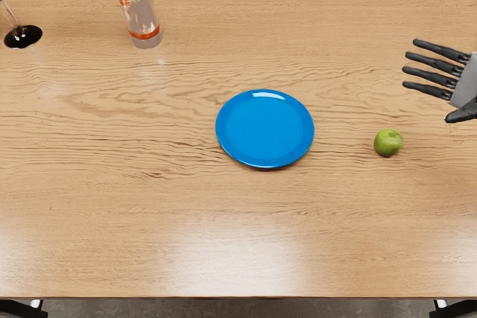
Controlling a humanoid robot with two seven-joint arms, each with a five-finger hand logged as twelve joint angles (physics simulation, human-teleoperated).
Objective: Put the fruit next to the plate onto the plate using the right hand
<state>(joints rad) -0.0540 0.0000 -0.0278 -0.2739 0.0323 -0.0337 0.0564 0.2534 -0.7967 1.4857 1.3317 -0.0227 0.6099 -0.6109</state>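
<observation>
The green apple rests on the wooden table, to the right of the blue plate and clear of its rim. The plate holds nothing, so the transfer is not yet done.

The right hand hovers at the picture's right edge, beyond and to the right of the apple. Its fingers are spread apart and hold nothing.

Probable faults:
- The apple is round. A fingertip arriving off-centre would likely push it into a roll instead of capturing it (toward the plate or away from it, depending on the side struck).
- A shallow grip on the smooth skin could let it slip during the lift.
- The plate looks shallow. Release from height or near the rim may let the apple roll back off.
- A low carry could strike the rim and shift the plate.

The clear bottle with orange bands and the wine glass stand well apart at the far side, so they are unlikely obstacles.
</observation>
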